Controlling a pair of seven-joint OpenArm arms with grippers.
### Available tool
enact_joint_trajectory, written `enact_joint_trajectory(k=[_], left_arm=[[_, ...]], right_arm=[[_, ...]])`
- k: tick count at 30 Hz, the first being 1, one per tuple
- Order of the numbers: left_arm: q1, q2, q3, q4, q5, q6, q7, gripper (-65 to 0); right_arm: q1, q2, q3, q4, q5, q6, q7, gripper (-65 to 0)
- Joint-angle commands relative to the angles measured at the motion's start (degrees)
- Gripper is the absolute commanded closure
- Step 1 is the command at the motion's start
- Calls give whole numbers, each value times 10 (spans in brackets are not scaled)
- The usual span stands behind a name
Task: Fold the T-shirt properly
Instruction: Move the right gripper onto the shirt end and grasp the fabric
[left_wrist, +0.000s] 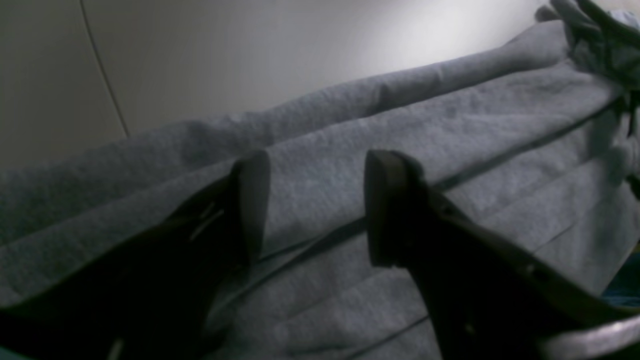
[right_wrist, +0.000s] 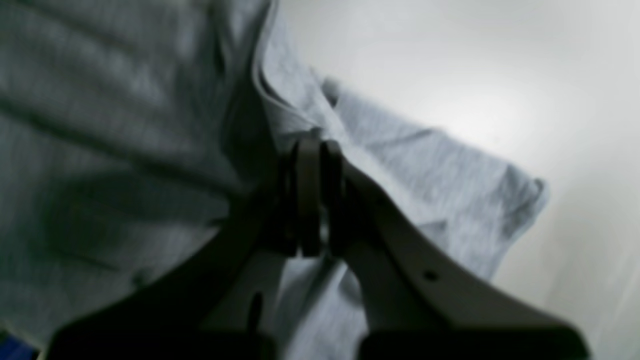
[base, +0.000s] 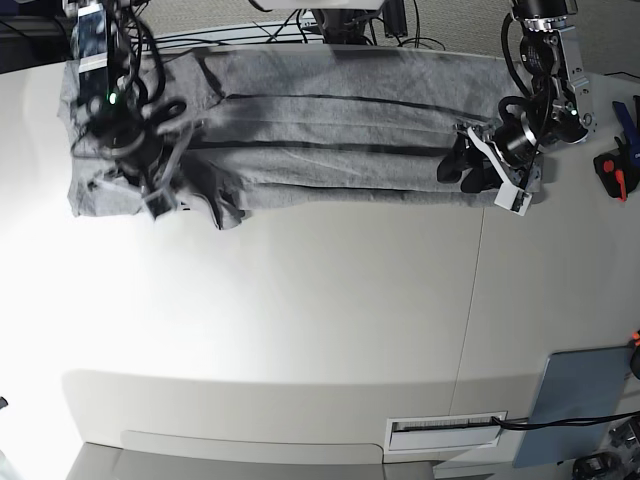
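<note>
Lying in long folds across the desk's (base: 300, 300) far edge, the T-shirt (base: 330, 130) spans both arms. The left pincer (left_wrist: 315, 210) hovers over it with jaws wide apart, holding nothing. The right pincer (right_wrist: 317, 195) is clamped onto the cloth near a sleeve. A grey-blue panel (base: 580, 400) and red-handled tools (base: 612, 170) sit well apart.

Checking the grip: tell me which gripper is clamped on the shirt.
The right gripper, jaws pinched shut on the T-shirt. The left gripper stands open above it.
</note>
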Motion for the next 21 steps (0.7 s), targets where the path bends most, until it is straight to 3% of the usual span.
enact_joint_trajectory(k=[1, 15, 21], left_arm=[[-6, -6, -3, 9, -10, -3, -13, -309], [-6, -6, -3, 9, -11, -3, -13, -309], [-6, -6, -3, 9, -11, -3, -13, -309]], right_arm=[[-9, 7, 4, 23, 2, 1, 13, 0], [-117, 7, 4, 59, 3, 1, 11, 0], [-117, 7, 4, 59, 44, 1, -6, 0]])
